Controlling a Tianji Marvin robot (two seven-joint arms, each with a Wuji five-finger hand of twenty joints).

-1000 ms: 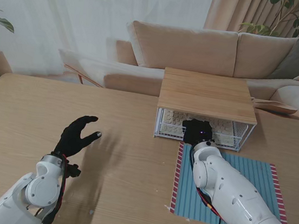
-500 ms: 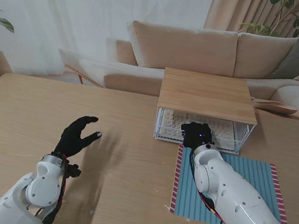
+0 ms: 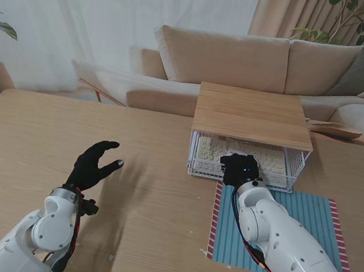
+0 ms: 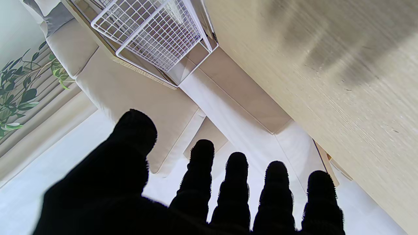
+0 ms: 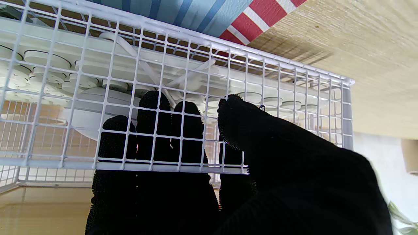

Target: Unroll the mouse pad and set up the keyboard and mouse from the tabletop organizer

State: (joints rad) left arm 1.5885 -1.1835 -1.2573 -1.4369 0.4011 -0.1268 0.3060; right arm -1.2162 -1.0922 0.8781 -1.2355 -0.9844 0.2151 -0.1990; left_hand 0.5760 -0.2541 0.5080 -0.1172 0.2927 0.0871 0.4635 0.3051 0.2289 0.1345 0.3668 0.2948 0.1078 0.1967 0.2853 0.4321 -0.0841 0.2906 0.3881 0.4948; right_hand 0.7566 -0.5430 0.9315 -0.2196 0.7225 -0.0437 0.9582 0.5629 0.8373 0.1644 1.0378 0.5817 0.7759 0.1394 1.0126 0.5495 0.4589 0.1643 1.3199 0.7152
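1. The organizer (image 3: 248,134), a white wire basket under a wooden top, stands on the far right part of the bench (image 3: 148,191), in front of a sofa (image 3: 244,61).
2. The keyboard (image 3: 216,151), cream with round keys, lies inside the wire basket; in the right wrist view its keys show through the mesh (image 5: 49,62).
3. The mouse (image 5: 86,112), a pale rounded shape, shows clearly only in the right wrist view, inside the basket just beyond the right fingertips; whether they touch it cannot be told.
4. The pad (image 3: 303,230), blue-striped with red-and-white side edges, lies flat and unrolled on the bench, its far edge at the organizer's near side.
5. The right hand (image 3: 239,169) is at the basket's near wall. In the wrist view its fingers (image 5: 153,130) reach inside behind the wire mesh, and the thumb (image 5: 248,124) lies on the outer side against the wires. The fingers are loosely curled; they hold the basket's wire wall.
6. The left hand (image 3: 95,164) hovers over bare bench on the left, well apart from the organizer, fingers spread and holding nothing; the left wrist view shows the fingers (image 4: 235,186) apart, with the organizer's side (image 4: 153,32) beyond.
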